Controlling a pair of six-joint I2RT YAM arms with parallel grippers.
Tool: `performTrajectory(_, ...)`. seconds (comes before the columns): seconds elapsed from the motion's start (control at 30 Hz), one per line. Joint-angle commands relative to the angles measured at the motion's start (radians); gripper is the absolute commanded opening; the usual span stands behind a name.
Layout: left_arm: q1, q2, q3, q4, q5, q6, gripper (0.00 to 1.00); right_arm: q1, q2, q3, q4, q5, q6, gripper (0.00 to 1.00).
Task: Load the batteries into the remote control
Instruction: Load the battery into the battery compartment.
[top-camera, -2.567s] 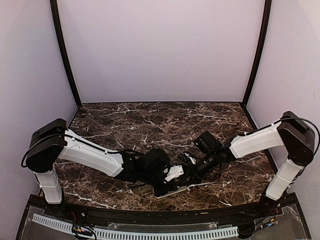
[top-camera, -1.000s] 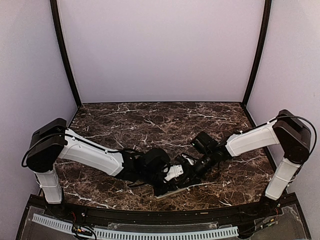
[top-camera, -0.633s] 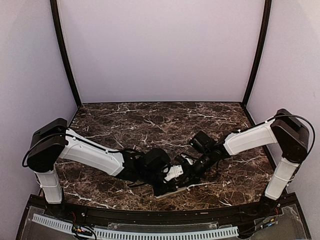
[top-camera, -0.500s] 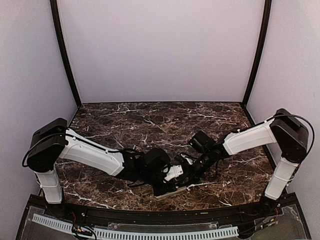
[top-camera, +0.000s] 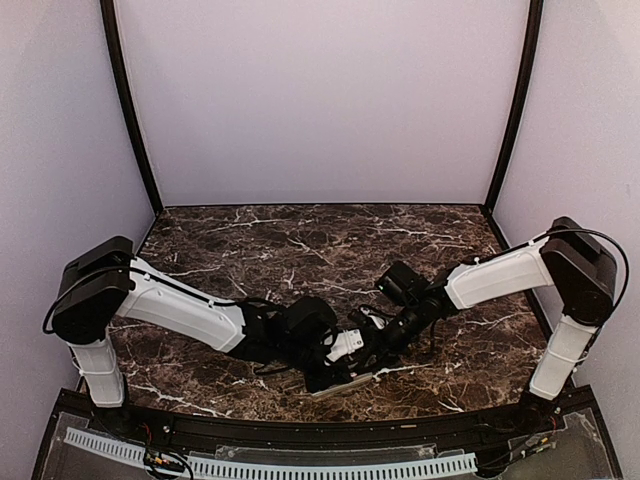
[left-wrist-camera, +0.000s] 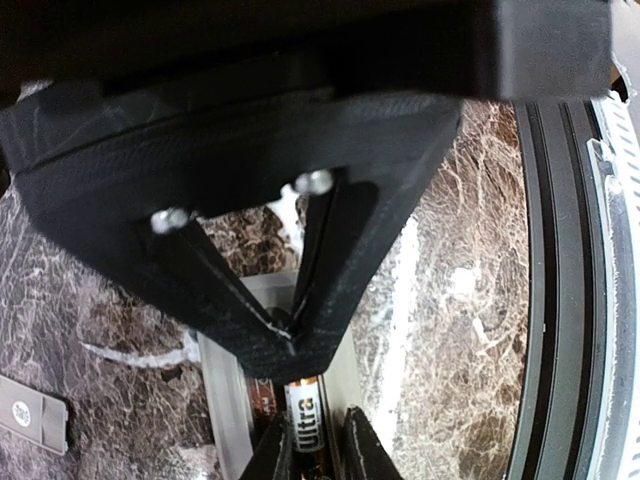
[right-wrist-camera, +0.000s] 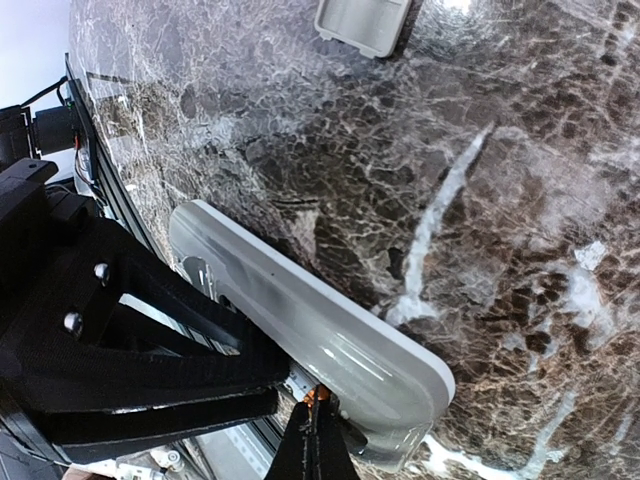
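Our left hand (left-wrist-camera: 290, 338) grips the remote (right-wrist-camera: 330, 340); our right hand (right-wrist-camera: 316, 405), closed, meets a battery (left-wrist-camera: 303, 412).

Under my left claw (top-camera: 343, 374) a dark veined marble tabletop (top-camera: 300, 235) is spreading; beyond, pale lilac walls (top-camera: 320, 100) are rising between black posts (top-camera: 128, 110).

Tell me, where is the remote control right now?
From the top view, the remote control lies near the middle of the marble table's front edge, right where the left gripper and right gripper meet.
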Motion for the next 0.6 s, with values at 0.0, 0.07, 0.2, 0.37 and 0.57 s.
performTrajectory(0.0,0.030,-0.028,-0.057,-0.066,-0.004,-0.029,0.17,0.026,0.016,0.017,-0.047,0.068,-0.021,0.00)
performTrajectory(0.07,0.040,-0.040,-0.064,-0.065,0.000,-0.034,0.17,0.027,0.007,0.022,-0.048,0.058,-0.022,0.00)
performTrajectory(0.2,0.050,-0.057,-0.072,-0.035,0.011,-0.037,0.17,0.026,0.000,0.037,-0.063,0.051,-0.031,0.00)
performTrajectory(0.37,0.060,-0.080,-0.089,-0.016,0.021,-0.046,0.17,0.026,-0.012,0.055,-0.088,0.047,-0.044,0.02)
performTrajectory(0.57,0.079,-0.105,-0.109,0.007,0.043,-0.055,0.18,0.026,-0.029,0.076,-0.127,0.068,-0.060,0.06)
